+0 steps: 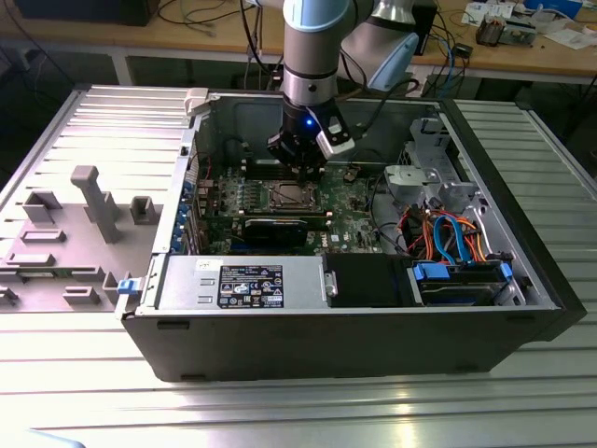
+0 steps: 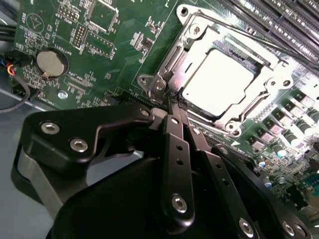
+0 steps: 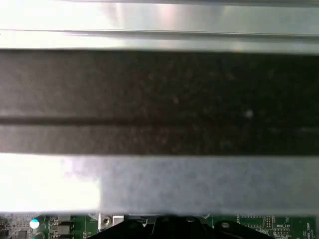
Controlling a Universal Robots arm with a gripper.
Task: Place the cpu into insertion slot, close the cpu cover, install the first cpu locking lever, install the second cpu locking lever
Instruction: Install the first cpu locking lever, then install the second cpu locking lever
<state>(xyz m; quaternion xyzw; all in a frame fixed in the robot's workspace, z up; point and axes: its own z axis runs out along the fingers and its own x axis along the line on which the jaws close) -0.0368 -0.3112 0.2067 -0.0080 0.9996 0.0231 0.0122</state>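
In the second wrist view the cpu (image 2: 215,82), with its pale silver top, lies flat in the insertion slot (image 2: 175,59). The cpu cover (image 2: 271,87) lies down around it as a metal frame. My gripper (image 2: 175,101) is shut, and its black fingers (image 2: 174,144) meet at a point touching the socket's corner just outside the frame. Whether a thin lever sits between the tips I cannot tell. In the exterior view the gripper (image 1: 300,168) hangs inside the open computer case, just behind the insertion slot (image 1: 291,196).
The green motherboard (image 2: 99,45) carries a coin battery (image 2: 52,62) and long memory slots (image 2: 279,20). A black graphics card (image 1: 280,227) lies in front of the socket. Drive cages and cables (image 1: 448,233) fill the exterior view's right. The case wall (image 3: 159,99) stands close to the wrist.
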